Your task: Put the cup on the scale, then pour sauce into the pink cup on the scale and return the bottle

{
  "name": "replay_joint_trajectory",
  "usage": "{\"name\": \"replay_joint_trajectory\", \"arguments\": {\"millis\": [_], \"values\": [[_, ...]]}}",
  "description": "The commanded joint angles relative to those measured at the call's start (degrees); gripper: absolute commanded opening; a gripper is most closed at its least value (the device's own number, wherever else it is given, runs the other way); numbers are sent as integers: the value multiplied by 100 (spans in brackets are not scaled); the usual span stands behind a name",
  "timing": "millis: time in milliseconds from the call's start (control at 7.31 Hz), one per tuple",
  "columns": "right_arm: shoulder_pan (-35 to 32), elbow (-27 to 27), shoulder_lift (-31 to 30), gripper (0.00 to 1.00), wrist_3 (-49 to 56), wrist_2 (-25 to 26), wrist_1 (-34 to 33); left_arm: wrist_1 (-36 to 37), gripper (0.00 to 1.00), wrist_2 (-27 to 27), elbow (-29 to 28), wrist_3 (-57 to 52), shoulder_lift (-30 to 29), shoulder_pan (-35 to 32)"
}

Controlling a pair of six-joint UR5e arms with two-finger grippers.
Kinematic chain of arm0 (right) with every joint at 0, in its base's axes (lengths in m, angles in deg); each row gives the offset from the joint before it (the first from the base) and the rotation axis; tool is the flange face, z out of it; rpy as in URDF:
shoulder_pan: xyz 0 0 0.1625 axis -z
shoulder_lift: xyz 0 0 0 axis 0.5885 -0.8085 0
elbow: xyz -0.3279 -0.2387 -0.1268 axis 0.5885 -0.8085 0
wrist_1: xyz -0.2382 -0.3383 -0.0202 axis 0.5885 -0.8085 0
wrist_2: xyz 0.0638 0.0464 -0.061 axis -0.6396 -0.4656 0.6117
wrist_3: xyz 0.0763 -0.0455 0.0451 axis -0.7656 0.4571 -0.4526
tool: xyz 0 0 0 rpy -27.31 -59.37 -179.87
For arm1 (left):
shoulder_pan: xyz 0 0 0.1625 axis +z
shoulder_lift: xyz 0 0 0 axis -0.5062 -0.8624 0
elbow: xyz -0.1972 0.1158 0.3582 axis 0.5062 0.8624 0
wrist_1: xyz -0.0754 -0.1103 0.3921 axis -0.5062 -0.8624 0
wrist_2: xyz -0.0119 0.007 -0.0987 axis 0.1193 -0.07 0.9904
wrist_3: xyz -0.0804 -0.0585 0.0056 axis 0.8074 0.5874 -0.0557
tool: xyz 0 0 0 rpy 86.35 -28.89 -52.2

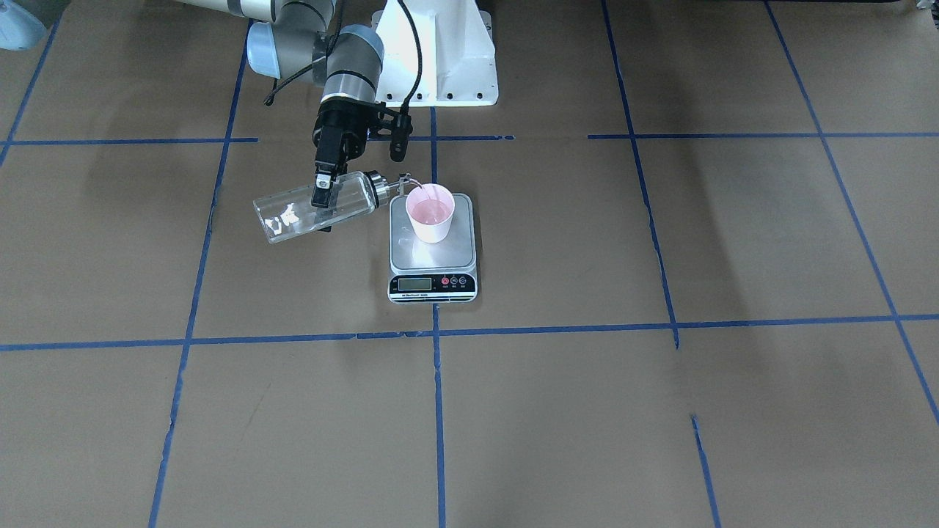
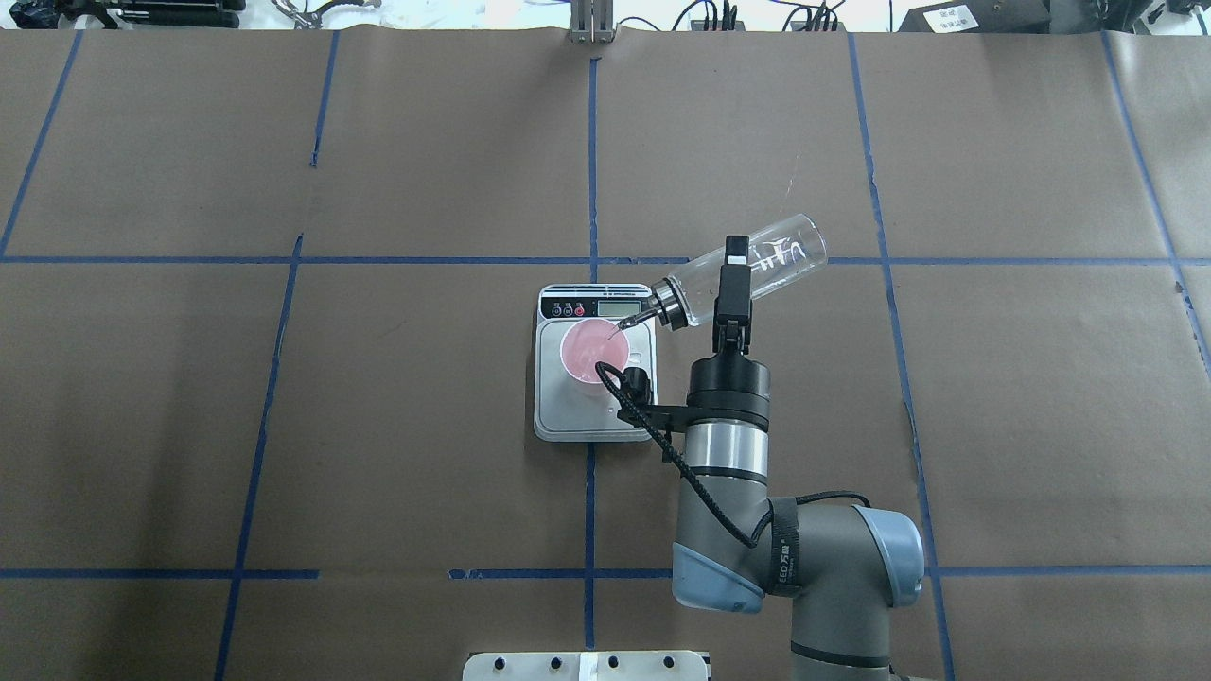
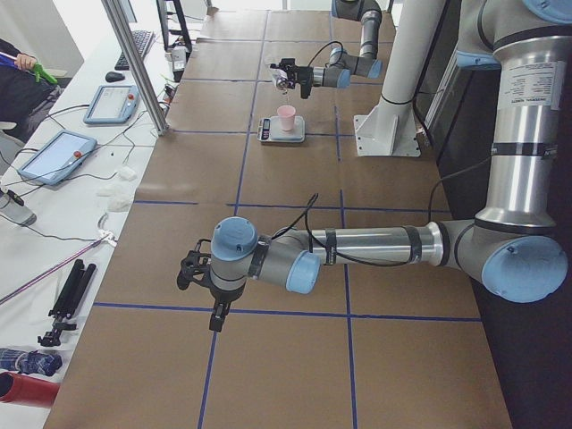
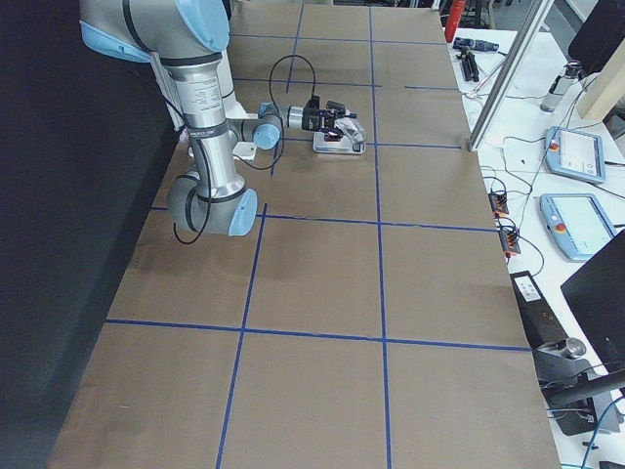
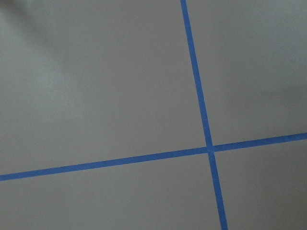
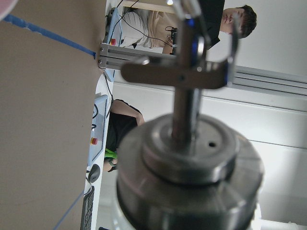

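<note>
The pink cup (image 1: 430, 213) (image 2: 593, 350) stands upright on the steel platform of the scale (image 1: 433, 282) (image 2: 577, 416), near its middle. My right gripper (image 1: 320, 192) (image 2: 733, 274) is shut on the clear glass bottle (image 1: 293, 213) (image 2: 785, 253), which lies tilted almost flat with its base raised. The bottle's metal spout (image 1: 406, 180) (image 2: 632, 322) hangs over the cup's rim, and a thin thread of sauce (image 1: 419, 189) runs down into the cup. The right wrist view is filled by the bottle's collar (image 6: 189, 158). My left gripper (image 3: 192, 273) hovers far from the scale; whether it is open I cannot tell.
Brown paper with blue tape lines (image 5: 206, 143) covers the table. The robot's white base (image 1: 440, 59) stands just behind the scale. A side bench holds tablets (image 3: 54, 156) and cables, with a person (image 3: 18, 76) beside it.
</note>
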Motion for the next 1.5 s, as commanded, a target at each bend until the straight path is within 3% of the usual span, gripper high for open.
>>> {"name": "replay_joint_trajectory", "arguments": {"millis": [0, 684, 957, 1368], "values": [[81, 71, -7, 0, -325, -12, 4, -2, 100, 0, 8, 0, -2, 0], [98, 210, 2, 0, -345, -108, 57, -2, 100, 0, 17, 0, -10, 0], [90, 335, 2, 0, -371, -547, 906, -2, 100, 0, 25, 0, -11, 0], [55, 509, 10, 0, -2825, -1188, 1208, -2, 100, 0, 25, 0, -28, 0]]}}
